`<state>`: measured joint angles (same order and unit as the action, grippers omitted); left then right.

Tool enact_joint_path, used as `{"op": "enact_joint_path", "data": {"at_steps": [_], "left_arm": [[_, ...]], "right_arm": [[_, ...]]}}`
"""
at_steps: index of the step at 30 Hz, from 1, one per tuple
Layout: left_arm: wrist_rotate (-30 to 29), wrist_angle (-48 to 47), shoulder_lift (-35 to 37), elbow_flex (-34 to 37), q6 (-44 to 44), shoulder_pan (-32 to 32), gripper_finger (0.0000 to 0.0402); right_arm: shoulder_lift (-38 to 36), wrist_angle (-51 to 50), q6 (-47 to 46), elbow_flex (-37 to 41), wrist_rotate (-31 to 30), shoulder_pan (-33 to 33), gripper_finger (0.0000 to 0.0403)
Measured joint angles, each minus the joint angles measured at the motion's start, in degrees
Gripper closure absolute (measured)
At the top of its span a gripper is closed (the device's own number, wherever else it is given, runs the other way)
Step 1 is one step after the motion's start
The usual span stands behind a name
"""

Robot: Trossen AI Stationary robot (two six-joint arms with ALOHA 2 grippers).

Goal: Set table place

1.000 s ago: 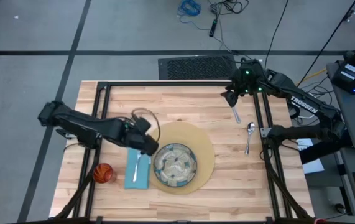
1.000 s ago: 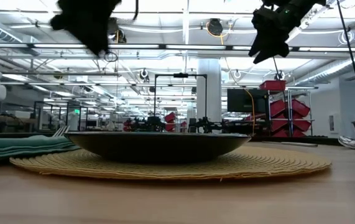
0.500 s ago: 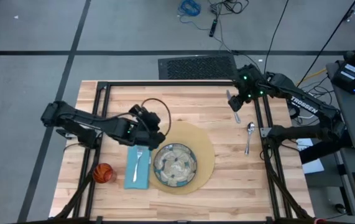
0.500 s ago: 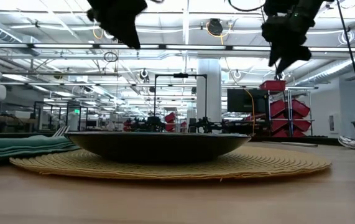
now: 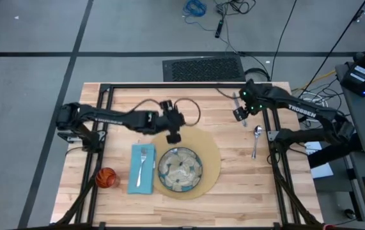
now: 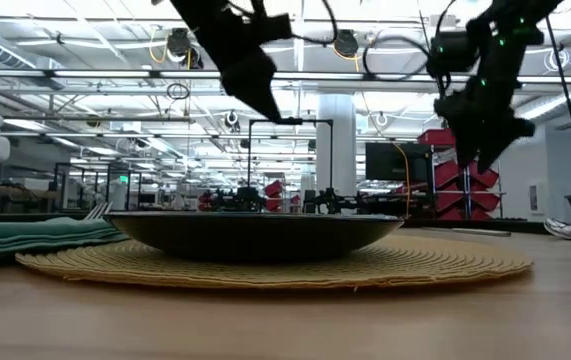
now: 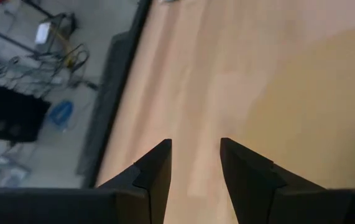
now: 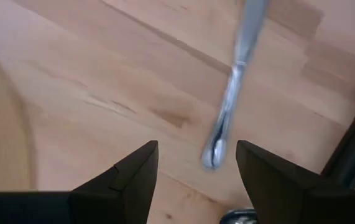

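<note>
A: Where's the knife [image 5: 241,117]?

B: Upper right of the table [image 5: 124,102]. Right gripper [image 5: 238,114] hovers open, empty; left gripper [image 5: 172,137] too.

A: Handling?

B: Stiff, thin, likely slippery; grip the handle.

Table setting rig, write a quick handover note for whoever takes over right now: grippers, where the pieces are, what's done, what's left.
Left gripper: open, empty, above the mat's far edge.
Right gripper: open, empty, over the knife by the table's right frame rail.
Placed: plate on the round mat; blue napkin left of the plate with the fork on it; orange cup left of the napkin.
Not placed: knife and spoon, both lying on the wood right of the mat.
Left to do: bring knife and spoon to the setting, probably knife first.
</note>
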<state>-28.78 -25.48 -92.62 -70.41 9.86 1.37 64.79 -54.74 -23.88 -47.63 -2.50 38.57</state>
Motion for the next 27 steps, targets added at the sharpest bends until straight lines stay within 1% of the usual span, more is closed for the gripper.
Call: {"op": "enact_joint_path", "data": {"at_steps": [4, 6, 8, 11, 13, 16, 18, 22, 27], "left_arm": [[0.8, -0.1, 3.0, 0.0, 5.1, 6.7, 0.0279], [3.3, 0.0, 4.7, 0.0, 6.6, 10.7, 0.0279], [8.4, 1.1, 5.5, 0.0, 7.0, 14.5, 0.0279], [18.8, 2.2, 5.9, 0.0, 7.3, 19.1, 0.0279], [24.5, 2.6, 5.9, 0.0, 7.5, 21.3, 0.0279], [29.2, 2.5, 5.7, 0.0, 7.6, 23.4, 0.0279], [30.6, 2.1, 5.7, 0.0, 8.4, 23.9, 0.0279], [30.9, 2.0, 6.6, 0.0, 10.5, 23.9, 0.0279], [31.1, 0.7, 10.9, 0.0, 11.6, 24.5, 0.0279]], "right_arm": [[0.0, 6.4, -3.0, 4.5, -2.5, 0.2, 0.0195], [0.2, 10.4, -4.3, 6.4, -1.7, 0.4, 0.0195], [1.1, 13.1, -5.2, 7.6, -1.6, 0.3, 0.0199], [3.4, 14.7, -5.4, 7.9, -3.1, 0.5, 0.0212], [4.9, 16.5, -5.4, 7.9, -3.8, 1.2, 0.0222], [7.8, 18.4, -5.4, 7.9, -4.5, 1.5, 0.0237], [10.1, 18.4, -5.5, 7.9, -5.1, 2.0, 0.0246], [14.4, 20.0, -5.0, 7.9, -5.4, 2.9, 0.0257], [16.9, 21.6, -4.4, 7.9, -5.3, 3.9, 0.0259]]}}
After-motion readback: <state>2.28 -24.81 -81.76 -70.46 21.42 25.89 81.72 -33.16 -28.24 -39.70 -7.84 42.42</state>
